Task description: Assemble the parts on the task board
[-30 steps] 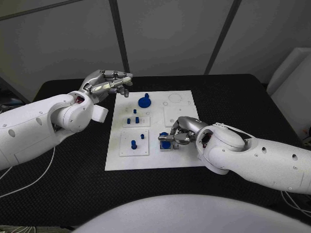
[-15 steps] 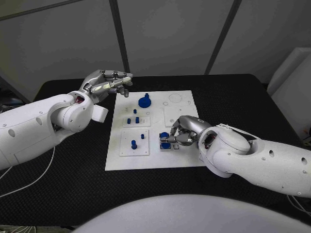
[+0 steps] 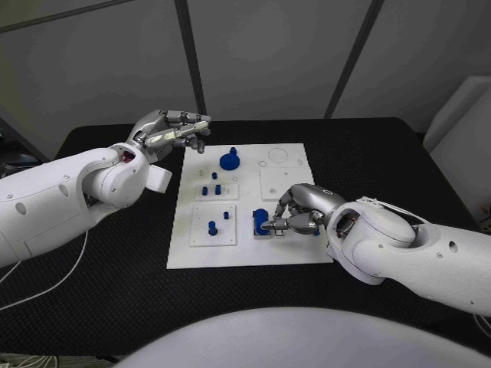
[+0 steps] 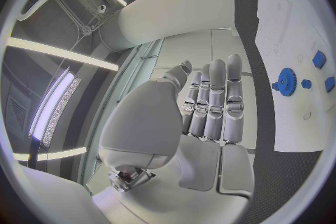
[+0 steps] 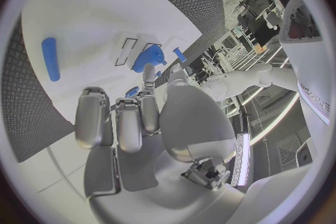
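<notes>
The right hand is well above the near right part of the task board, with its fingers curled above a small blue part in its holder; it does not hold this part. The left hand hovers beside the far left corner of the board, fingers curled in and holding nothing. A blue gear and several blue pegs stand on the board.

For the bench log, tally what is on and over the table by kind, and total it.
Task board: 1
Blue gear: 1
Small blue pegs standing in the board: 5
Blue part in the holder below the right hand: 1
Blue cylinder at the board's right edge: 1
Hands, left hand and right hand: 2
Total: 11
</notes>
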`<state>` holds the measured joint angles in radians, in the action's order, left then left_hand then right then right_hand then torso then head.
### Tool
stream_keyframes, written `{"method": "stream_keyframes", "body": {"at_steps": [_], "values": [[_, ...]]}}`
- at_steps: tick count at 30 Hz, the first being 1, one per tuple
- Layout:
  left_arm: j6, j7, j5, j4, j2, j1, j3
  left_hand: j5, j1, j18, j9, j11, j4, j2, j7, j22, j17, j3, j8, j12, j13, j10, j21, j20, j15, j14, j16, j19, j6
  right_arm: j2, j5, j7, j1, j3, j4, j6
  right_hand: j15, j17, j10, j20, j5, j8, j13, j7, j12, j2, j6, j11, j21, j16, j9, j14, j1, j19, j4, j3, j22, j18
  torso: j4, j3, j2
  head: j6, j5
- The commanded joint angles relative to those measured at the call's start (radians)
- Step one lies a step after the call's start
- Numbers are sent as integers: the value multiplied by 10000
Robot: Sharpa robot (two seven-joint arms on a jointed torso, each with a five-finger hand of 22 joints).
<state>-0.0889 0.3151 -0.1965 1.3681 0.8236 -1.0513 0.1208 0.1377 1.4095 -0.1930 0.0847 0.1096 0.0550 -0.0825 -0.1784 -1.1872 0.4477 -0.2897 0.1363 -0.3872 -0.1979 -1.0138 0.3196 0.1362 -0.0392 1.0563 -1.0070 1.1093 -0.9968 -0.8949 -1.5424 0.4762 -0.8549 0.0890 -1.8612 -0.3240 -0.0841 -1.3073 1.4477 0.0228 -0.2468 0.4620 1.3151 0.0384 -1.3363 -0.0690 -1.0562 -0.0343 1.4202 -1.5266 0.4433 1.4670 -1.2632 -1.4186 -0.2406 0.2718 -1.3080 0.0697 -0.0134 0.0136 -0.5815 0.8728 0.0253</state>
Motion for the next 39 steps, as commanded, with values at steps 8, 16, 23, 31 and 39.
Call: {"method": "stream_keyframes", "body": {"at_steps": [8, 16, 23, 31, 39], "values": [[83, 52, 57, -18, -39, -17, 6, 0, -2, 122, -7, 21, -7, 84, -15, 19, 12, 46, 12, -48, -11, 79, -43, 46, -22, -65, 44, 3, 78, 233, 35, -49, -12, 2, 335, 321, -107, -1823, 88, -8, -33, 47, 341, -80, 9, -413, 4, -42, 44, -40, 76, 885, -639, -57, 185, -222, -594, -171, 39, 6, -8, -2, 6], [97, 48, 57, -34, -64, -17, 4, -1, -4, 122, -6, 22, -4, 86, -17, 20, 13, 47, 13, -50, -11, 80, -44, 46, -22, -65, 45, 3, 79, 530, -246, 198, -11, 4, 673, 285, -120, -1810, 92, -19, 4, 34, 358, -98, 9, -514, 25, -57, 34, -33, 113, 882, -863, -48, 267, -332, -587, -168, 18, 0, -26, -2, -14], [104, 31, 57, -42, -79, -17, 1, -2, -15, 122, -6, 25, 6, 92, -20, 23, 15, 52, 16, -54, -12, 85, -48, 47, -24, -67, 45, 3, 82, 713, -527, 63, -12, 8, 813, 146, -123, -1719, 33, -25, -147, 16, 298, -100, 102, -402, 79, -58, -71, 16, 151, 862, -1128, 59, 423, -381, -455, -135, 25, -3, -23, -2, -35], [122, 5, 57, -39, -76, -17, -4, -2, -15, 122, -6, 25, 6, 92, -20, 23, 15, 52, 16, -54, -12, 85, -48, 47, -24, -67, 45, 3, 82, 713, -550, -41, -13, 8, 884, 313, -120, -1703, 5, -25, -50, 12, 286, -93, 135, -294, 112, -55, -106, 27, 187, 858, -1331, 93, 542, -402, -420, -125, 10, 5, -10, -2, -56], [152, -10, 57, -42, -75, -17, -12, 0, -17, 122, -7, 28, 11, 100, -23, 29, 18, 55, 16, -58, -12, 101, -55, 49, -26, -70, 47, 2, 94, 730, -484, -164, -12, 5, 905, 523, -120, -1698, -9, -22, 209, 7, 298, -96, 143, -173, 126, -56, -126, 33, 227, 857, -1632, 111, 729, -445, -407, -121, 7, 2, -7, -2, -34]]}}
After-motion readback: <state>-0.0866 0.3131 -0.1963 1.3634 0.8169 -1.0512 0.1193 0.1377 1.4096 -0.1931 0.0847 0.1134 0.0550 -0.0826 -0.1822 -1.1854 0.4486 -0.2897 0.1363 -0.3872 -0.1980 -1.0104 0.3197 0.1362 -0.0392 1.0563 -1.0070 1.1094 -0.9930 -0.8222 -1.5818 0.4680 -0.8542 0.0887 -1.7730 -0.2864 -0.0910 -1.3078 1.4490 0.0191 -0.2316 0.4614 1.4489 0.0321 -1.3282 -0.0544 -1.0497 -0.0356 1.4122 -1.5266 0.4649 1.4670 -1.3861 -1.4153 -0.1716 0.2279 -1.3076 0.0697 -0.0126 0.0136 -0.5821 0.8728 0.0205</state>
